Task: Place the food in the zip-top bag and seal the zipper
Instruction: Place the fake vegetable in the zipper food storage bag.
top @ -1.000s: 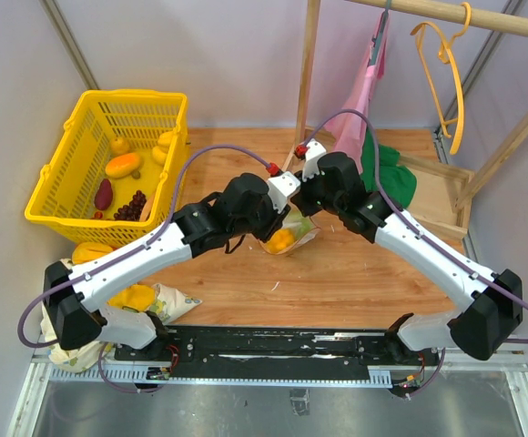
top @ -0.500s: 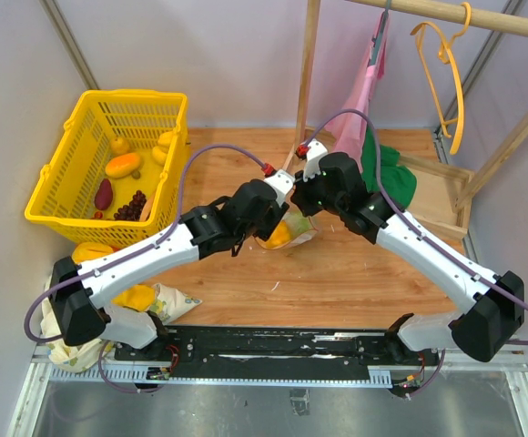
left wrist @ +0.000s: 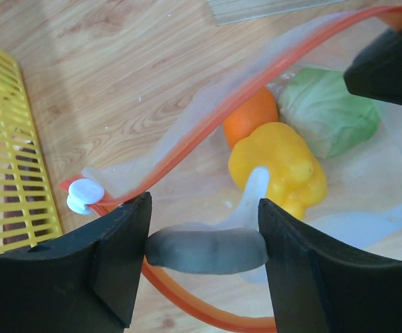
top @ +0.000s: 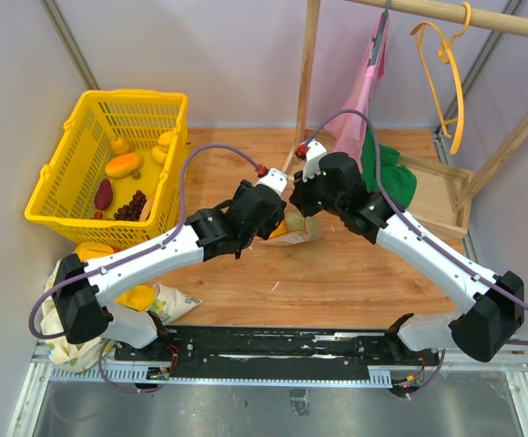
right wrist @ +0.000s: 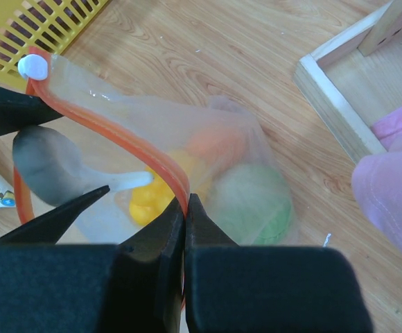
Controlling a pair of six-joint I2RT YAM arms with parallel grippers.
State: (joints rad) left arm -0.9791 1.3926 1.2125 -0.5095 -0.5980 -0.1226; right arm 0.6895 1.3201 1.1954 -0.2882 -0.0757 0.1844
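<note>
The zip-top bag [right wrist: 246, 156] lies on the wooden table, its mouth held up. My right gripper [right wrist: 185, 201] is shut on the orange-red zipper [right wrist: 118, 135] at the far lip. Inside the bag lie a yellow pepper [left wrist: 277, 163], an orange [left wrist: 253, 114] and a green cabbage [left wrist: 326, 107]. My left gripper [left wrist: 204, 208] reaches into the mouth, its jaws set wide. A grey-capped toy mushroom [left wrist: 204, 251] with a white stem spans the gap and touches both pads. The white slider [left wrist: 84, 193] sits at the zipper's left end. From above, both wrists hide most of the bag [top: 302, 233].
A yellow mesh basket [top: 64, 182] at the back left holds several more toy foods. Printed snack packets [top: 168, 300] lie near the left arm's base. A wooden tray [top: 437, 196] with green cloth [top: 391, 173] stands right, a pink garment [top: 364, 91] hanging above it.
My left arm has pushed left and slightly down, deeper into the bag's mouth, and its jaws have widened. The right arm has stayed put on the zipper.
</note>
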